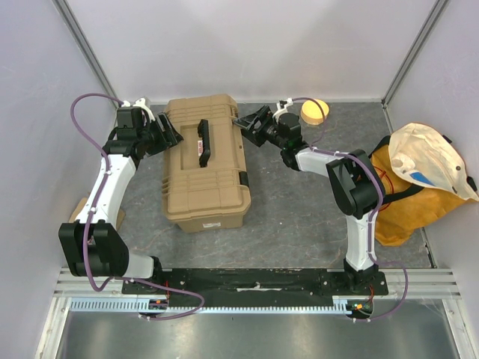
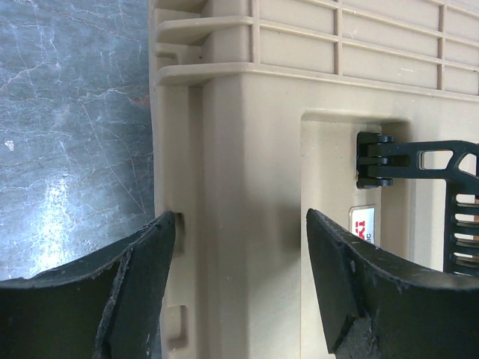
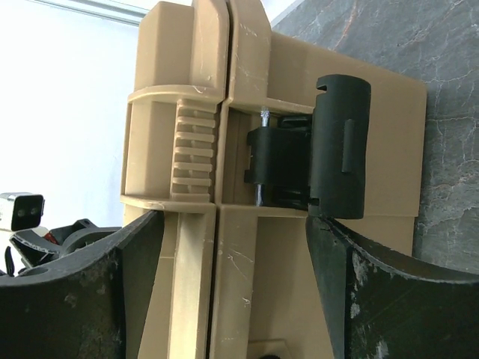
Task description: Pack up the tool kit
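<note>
The tool kit's tan ribbed toolbox [image 1: 206,168] lies closed on the grey table, its black handle [image 1: 203,140] flat on the lid. My left gripper [image 1: 171,133] is part shut on the box's far left edge. In the left wrist view the left gripper [image 2: 239,247] straddles the lid's [image 2: 247,187] rim, close to the handle's hinge [image 2: 374,161]. My right gripper [image 1: 243,123] is open at the far right side. In the right wrist view the right gripper [image 3: 232,254] spans the seam between lid and base, one fingertip [image 3: 325,232] touching the lower end of a black latch [image 3: 340,142].
An orange-yellow fabric bag [image 1: 408,202] with a cream flap slumps at the right wall. A yellow round object [image 1: 314,111] sits at the back behind the right arm. A brown cardboard piece [image 1: 78,209] lies by the left wall. White walls close in three sides.
</note>
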Robot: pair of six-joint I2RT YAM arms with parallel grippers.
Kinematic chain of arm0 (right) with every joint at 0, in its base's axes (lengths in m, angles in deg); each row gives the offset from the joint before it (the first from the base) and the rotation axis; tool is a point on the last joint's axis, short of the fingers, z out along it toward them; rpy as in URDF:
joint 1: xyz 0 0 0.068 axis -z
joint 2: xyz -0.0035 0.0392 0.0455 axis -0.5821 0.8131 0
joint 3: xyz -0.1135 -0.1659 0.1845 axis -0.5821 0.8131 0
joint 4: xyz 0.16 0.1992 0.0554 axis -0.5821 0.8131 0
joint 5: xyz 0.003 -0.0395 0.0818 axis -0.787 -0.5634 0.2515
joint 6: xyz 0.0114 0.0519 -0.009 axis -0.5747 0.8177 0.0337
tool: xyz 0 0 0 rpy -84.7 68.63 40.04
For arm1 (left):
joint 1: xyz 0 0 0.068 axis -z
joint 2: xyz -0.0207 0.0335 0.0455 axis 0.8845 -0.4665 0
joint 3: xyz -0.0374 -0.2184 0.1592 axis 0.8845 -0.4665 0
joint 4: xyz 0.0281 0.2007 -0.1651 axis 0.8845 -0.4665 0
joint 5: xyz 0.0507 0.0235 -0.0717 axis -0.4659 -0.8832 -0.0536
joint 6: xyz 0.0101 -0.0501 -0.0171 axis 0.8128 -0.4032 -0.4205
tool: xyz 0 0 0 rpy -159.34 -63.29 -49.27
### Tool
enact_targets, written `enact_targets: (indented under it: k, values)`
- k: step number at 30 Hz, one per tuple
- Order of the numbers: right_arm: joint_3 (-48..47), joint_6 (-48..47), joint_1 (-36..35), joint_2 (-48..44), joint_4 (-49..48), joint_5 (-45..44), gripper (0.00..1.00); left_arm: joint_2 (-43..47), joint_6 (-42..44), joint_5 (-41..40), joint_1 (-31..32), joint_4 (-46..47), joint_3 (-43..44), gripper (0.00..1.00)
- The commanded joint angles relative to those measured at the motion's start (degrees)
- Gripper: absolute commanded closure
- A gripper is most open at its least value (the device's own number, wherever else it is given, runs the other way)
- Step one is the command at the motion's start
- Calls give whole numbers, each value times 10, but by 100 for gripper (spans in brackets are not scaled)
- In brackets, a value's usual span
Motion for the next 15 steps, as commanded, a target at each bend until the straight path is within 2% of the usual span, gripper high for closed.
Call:
enact_targets:
  k: [1, 4, 15]
  values:
    - [12, -24, -7, -7, 11, -7, 17, -14, 19, 16, 1, -19, 7, 23]
    - [53, 5, -1, -25, -20, -21, 20, -12, 19, 10, 1, -20, 6, 23]
    - [167, 30, 0, -76, -76, -91, 50, -13, 20, 2, 1, -19, 8, 24]
